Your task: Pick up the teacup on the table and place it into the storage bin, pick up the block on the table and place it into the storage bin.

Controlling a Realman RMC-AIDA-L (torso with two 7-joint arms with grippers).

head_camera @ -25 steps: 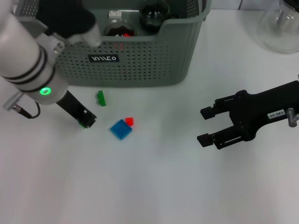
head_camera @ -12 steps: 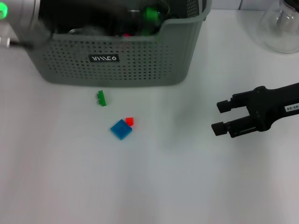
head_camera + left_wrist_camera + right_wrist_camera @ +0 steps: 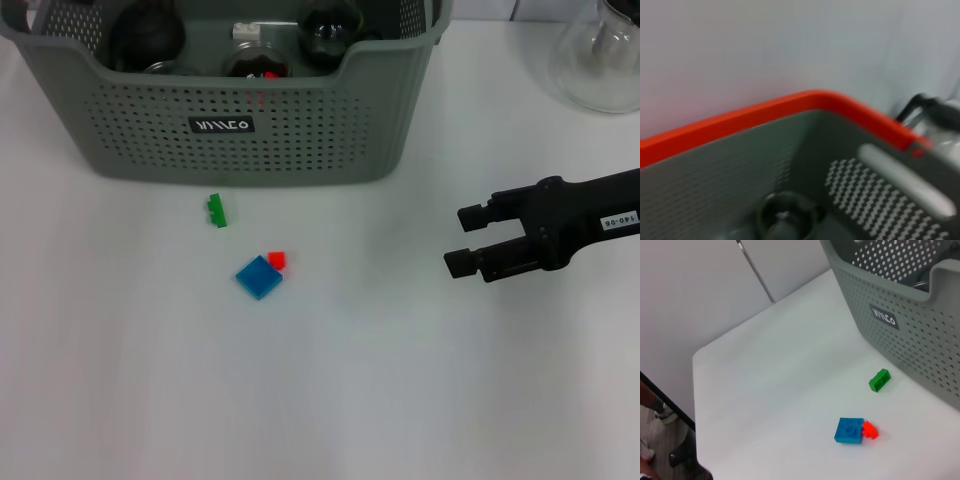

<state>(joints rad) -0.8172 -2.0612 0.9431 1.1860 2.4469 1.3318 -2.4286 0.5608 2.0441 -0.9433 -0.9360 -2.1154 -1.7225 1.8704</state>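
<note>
The grey-green storage bin (image 3: 300, 140) stands at the back of the table, seen also in the right wrist view (image 3: 900, 300). Dark rounded vessels (image 3: 147, 35) sit inside it, and one shows in the left wrist view (image 3: 785, 220). I cannot tell which is the teacup. None stands on the table. In front of the bin lie a green block (image 3: 217, 210), a blue block (image 3: 260, 277) and a small red block (image 3: 277, 260) touching the blue one. My right gripper (image 3: 466, 238) hovers open and empty to their right. The left gripper is out of view.
A clear glass flask (image 3: 605, 55) stands at the back right corner. The right wrist view shows the green block (image 3: 879, 380), the blue block (image 3: 849, 430), the red block (image 3: 870, 429) and the table's far edge with floor beyond.
The left arm rose from the table in front of the bin, passed over the bin and left the head view. The right gripper drifted slightly to the right.
</note>
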